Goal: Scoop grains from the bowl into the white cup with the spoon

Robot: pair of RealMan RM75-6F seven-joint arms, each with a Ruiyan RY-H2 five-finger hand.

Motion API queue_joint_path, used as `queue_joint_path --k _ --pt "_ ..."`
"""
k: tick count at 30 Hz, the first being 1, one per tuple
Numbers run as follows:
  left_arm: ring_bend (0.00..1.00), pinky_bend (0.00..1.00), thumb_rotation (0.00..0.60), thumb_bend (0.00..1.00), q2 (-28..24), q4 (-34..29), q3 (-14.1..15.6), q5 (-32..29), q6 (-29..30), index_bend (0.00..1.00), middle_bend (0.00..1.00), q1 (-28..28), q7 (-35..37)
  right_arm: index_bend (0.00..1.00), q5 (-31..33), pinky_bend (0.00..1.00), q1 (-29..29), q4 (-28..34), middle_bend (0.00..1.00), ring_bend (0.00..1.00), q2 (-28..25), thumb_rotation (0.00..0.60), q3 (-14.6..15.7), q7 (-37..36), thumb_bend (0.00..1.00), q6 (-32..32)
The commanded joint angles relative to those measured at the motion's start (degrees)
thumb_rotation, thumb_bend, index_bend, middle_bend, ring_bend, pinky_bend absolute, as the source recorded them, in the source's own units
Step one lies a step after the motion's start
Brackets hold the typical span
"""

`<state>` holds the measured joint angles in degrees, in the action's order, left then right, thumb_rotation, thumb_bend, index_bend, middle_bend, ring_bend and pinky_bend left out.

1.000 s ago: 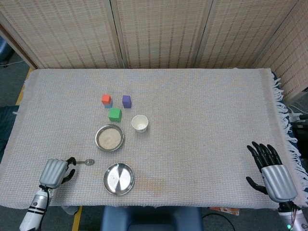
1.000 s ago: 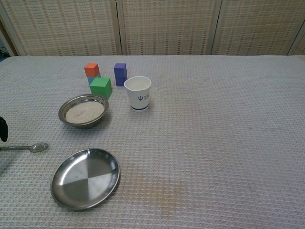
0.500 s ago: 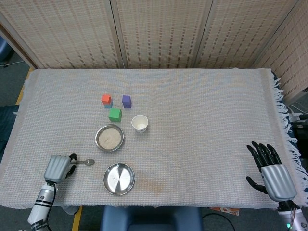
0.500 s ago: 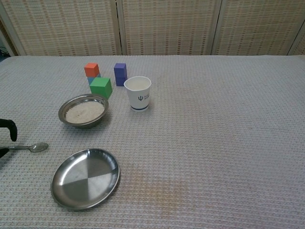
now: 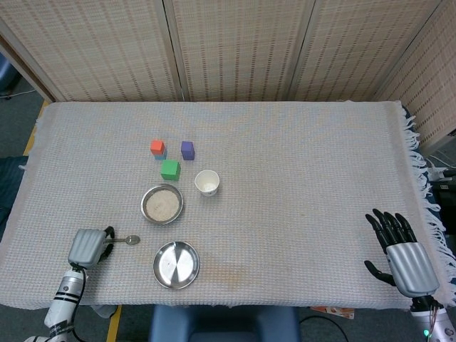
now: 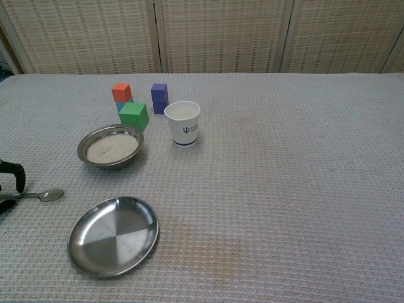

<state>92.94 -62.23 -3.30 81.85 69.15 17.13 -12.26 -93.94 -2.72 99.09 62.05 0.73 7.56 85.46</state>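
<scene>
Two hands showing in the head view. Left hand [image 5: 88, 247] is sitting at lower left of the frame, right at the handle end of the spoon [image 5: 127, 240]; its dark fingers are curling over the handle. Chest view shows only fingers at the far left edge, one arching above the handle and one below it, so I cannot tell whether it is actually gripping or just touching. Spoon [image 6: 39, 196] is lying flat on the cloth [image 5: 306, 164], scoop end pointing toward frame right, nothing visible in it.

Right hand [image 5: 405, 256] is hovering at lower right of the head view, near the fringed cloth edge, fingers spread, holding nothing, well apart from everything else.

Bowl [image 5: 162, 204] is sitting left of frame centre, above and right of the spoon, with pale grains [image 6: 112, 148] filling its bottom. Cup [image 5: 206, 182] is standing upright just up and right of the bowl, apart from it, blue mark on its side in the chest view; its inside looks white, contents unclear.

Plate [image 5: 176, 264] is lying below the bowl, near the lower frame edge, bare metal. Green block [image 5: 169, 169] is sitting just above the bowl; red block [image 5: 157, 147] and purple block [image 5: 187, 149] are sitting above that, side by side with a gap between them.
</scene>
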Motion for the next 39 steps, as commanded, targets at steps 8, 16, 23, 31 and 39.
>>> queue_joint_path --k 8,16,23,31,39 --pt "1.00 1.00 0.600 0.38 -0.89 -1.02 0.09 -1.16 -1.48 0.49 1.00 0.48 0.71 0.00 0.11 0.00 -0.03 0.07 0.00 0.00 0.07 0.600 0.00 0.22 0.13 -0.05" --pt "1.00 1.00 0.600 0.38 -1.90 -2.53 0.03 -2.20 -2.80 0.51 1.00 0.94 0.28 0.00 0.11 0.00 -0.04 0.14 0.00 0.00 0.05 0.600 0.03 0.25 0.13 -0.05" --pt "1.00 1.00 0.600 0.38 -2.90 -4.12 0.05 -2.83 -3.25 0.54 1.00 1.11 0.39 0.00 0.10 0.00 -0.04 0.23 0.00 0.00 0.06 0.600 0.09 0.38 0.13 -0.07" --pt "1.00 1.00 0.600 0.38 -3.81 -5.14 0.38 -2.90 -2.85 0.57 1.00 1.04 0.28 0.00 -0.01 0.00 -0.05 0.27 0.00 0.00 0.09 0.600 0.19 0.42 0.13 -0.11" --pt "1.00 1.00 0.600 0.42 -5.74 -7.66 0.38 -3.76 -2.77 0.62 1.00 0.99 -1.51 0.00 -0.37 0.00 -0.01 0.38 0.00 0.00 -0.06 0.600 0.35 0.25 0.13 0.04"
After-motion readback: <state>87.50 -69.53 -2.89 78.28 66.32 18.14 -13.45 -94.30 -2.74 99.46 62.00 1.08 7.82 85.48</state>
